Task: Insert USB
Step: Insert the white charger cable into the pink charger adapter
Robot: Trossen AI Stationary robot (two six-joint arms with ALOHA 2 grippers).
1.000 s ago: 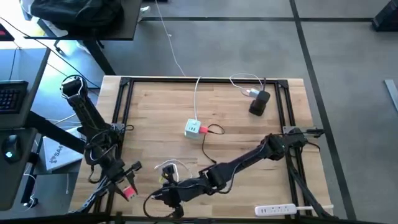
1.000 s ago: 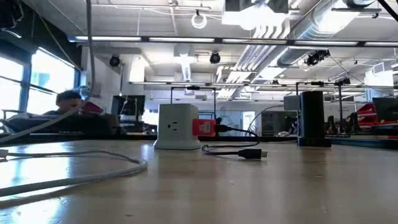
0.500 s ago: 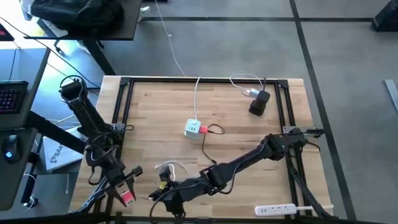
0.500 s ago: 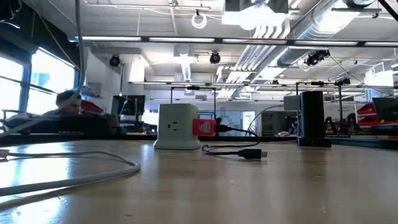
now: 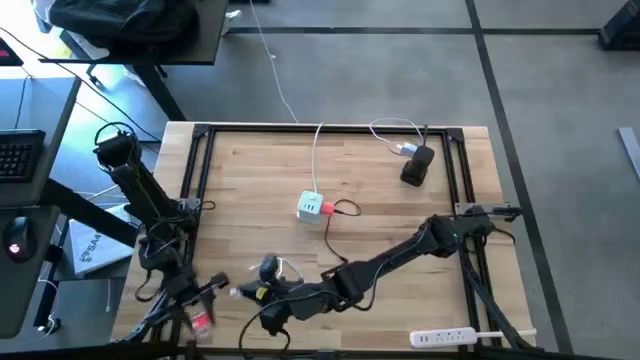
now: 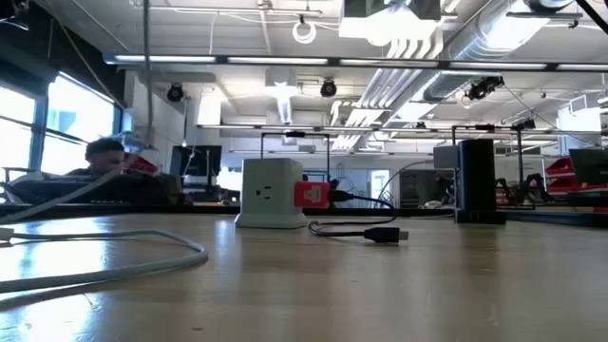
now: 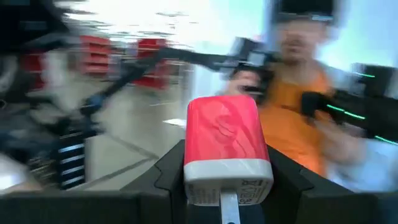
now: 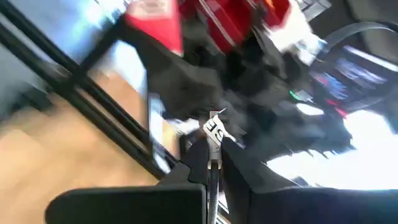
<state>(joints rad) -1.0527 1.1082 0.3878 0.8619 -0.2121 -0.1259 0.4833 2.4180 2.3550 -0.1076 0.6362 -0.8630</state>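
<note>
Since the earlier frame the right pincer has slid toward the lower left of the high view, closer to the left pincer, which has dropped slightly toward the bottom edge. In this view the USB sits mid-table, touching the side of the white charger cube, well apart from both pincers

The low view shows the USB against the cube's right face, with its black cable's free end lying loose on the table

In the left wrist view, the left pincer is clamped on a red-and-white block. The print on its white base is too blurred to read. A person in an orange top stands behind

In the right wrist view, the fingers look closed on a thin white cable carrying a tag marked roughly "SE"

The step in hand seems to be bringing the block and cable together, and the next move calls for careful alignment of the two
</note>
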